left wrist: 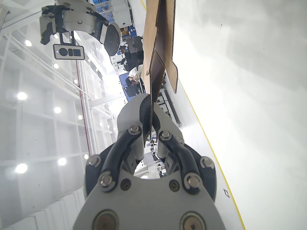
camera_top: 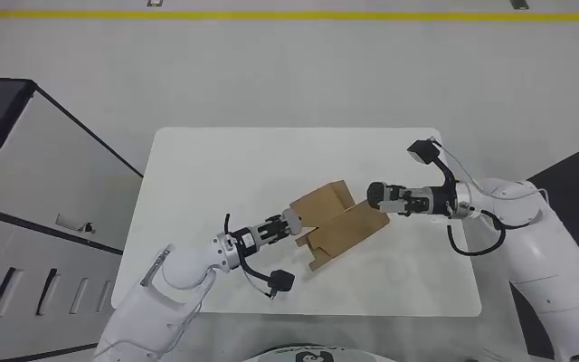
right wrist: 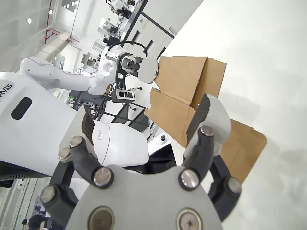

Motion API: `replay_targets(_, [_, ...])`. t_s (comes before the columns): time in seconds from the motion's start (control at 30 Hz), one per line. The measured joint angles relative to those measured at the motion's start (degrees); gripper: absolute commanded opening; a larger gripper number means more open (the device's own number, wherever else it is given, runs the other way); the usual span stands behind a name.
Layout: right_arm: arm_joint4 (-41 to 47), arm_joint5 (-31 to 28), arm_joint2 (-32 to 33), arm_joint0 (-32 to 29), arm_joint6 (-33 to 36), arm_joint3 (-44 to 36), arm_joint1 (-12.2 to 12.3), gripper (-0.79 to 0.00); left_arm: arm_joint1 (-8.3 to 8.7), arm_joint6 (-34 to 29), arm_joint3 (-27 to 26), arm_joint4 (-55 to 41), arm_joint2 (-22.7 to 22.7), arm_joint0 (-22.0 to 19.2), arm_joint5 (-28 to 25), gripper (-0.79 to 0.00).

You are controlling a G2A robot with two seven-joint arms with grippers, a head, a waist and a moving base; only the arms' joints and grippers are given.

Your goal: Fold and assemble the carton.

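A brown cardboard carton (camera_top: 335, 220), partly folded, is held up above the middle of the white table (camera_top: 226, 163). My left gripper (camera_top: 291, 220) is at the carton's left end and is shut on a thin cardboard edge (left wrist: 151, 111), clamped between both fingers. My right gripper (camera_top: 373, 195) is at the carton's right end. In the right wrist view it (right wrist: 146, 120) stands open, with one finger (right wrist: 203, 113) against the carton (right wrist: 182, 80) and the other well clear. The left gripper (right wrist: 148, 69) shows on the carton's far side.
A grey cabinet with a dark edge (camera_top: 45, 181) stands to the left of the table. A yellow floor line (camera_top: 271, 15) runs along the far side. The table has bare surface behind and in front of the carton.
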Motion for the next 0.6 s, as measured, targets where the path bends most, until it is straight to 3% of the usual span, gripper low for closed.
replay_targets(0.6, [3.3,2.4,-5.8,6.0,4.3,4.0,-1.1,0.0,0.42,1.8,0.2,-4.8,0.8,-0.6,0.8,-0.785])
